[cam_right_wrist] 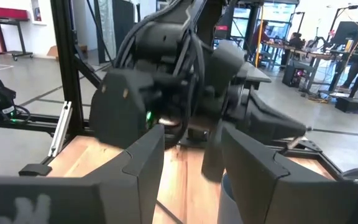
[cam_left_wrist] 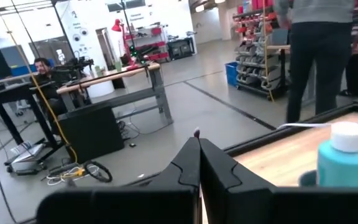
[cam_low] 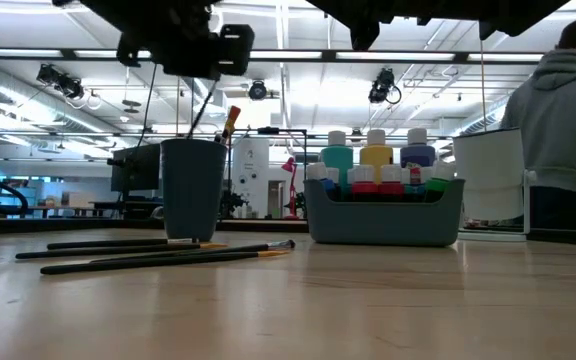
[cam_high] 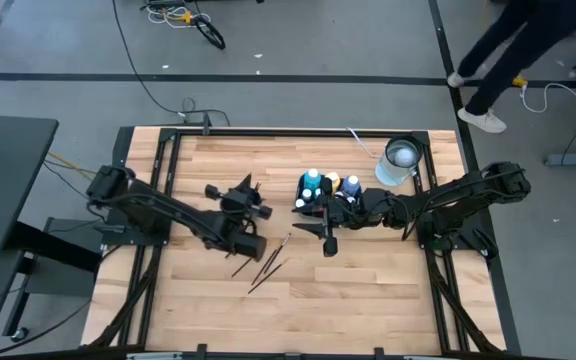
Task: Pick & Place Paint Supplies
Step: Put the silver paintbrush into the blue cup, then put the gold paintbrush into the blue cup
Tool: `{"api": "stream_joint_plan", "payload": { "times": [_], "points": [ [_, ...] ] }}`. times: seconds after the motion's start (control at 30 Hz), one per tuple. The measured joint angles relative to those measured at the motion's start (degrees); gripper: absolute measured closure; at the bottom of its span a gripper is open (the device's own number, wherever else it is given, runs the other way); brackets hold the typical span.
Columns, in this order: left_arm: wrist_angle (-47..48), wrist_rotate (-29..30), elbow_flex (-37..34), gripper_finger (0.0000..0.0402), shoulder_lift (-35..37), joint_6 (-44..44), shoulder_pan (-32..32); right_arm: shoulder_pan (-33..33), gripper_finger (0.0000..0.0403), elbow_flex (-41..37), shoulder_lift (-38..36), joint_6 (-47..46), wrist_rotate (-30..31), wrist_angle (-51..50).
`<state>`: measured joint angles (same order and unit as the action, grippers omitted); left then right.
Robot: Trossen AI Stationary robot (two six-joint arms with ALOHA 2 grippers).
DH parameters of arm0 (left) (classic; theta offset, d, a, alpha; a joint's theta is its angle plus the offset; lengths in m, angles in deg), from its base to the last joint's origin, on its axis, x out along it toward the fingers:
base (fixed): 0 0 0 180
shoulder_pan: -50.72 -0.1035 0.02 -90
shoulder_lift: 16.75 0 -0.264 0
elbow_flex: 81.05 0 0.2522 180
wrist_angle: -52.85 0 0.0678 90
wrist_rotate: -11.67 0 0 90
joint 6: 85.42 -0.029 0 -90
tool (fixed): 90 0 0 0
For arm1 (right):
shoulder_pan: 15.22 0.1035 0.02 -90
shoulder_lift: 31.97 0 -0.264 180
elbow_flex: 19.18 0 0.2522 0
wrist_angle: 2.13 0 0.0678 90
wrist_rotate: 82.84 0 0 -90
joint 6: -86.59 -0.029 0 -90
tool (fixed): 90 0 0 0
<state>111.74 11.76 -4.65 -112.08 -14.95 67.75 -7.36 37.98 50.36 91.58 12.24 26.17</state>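
Done with the bottles (cam_low: 377,150), all in the grey bin (cam_low: 383,228); still to lift four brushes (cam_low: 158,257) off the counter (cam_low: 368,300) into the cup (cam_low: 193,200), with left gripper (cam_left_wrist: 197,142) pinched on a thin brush (cam_left_wrist: 196,132) above it and right gripper (cam_right_wrist: 191,130) wide near the bin.

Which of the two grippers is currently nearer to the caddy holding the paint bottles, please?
The right gripper: it hangs open just beside the caddy, toward the table's front edge. The left gripper, shut on a paintbrush, is farther off, across the table over the cup.
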Motion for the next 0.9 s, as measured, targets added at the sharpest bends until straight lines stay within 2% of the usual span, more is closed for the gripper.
{"api": "stream_joint_plan", "payload": {
  "times": [0.3,0.57,0.9],
  "points": [
    [-0.7,-2.1,-0.1,0.0393,-5.0,6.7,-0.1,0.0,0.0238,0.0,0.0,0.0,0.0,-0.1],
    [-1.4,-9.4,-0.1,0.0374,-5.2,5.5,-1.8,0.0,0.0238,0.0,0.0,0.0,0.0,-0.2],
    [-1.6,-15.4,-0.1,0.0350,-5.2,4.0,-3.6,0.0,0.0238,0.0,0.0,0.0,0.0,-0.2]
  ]
}}
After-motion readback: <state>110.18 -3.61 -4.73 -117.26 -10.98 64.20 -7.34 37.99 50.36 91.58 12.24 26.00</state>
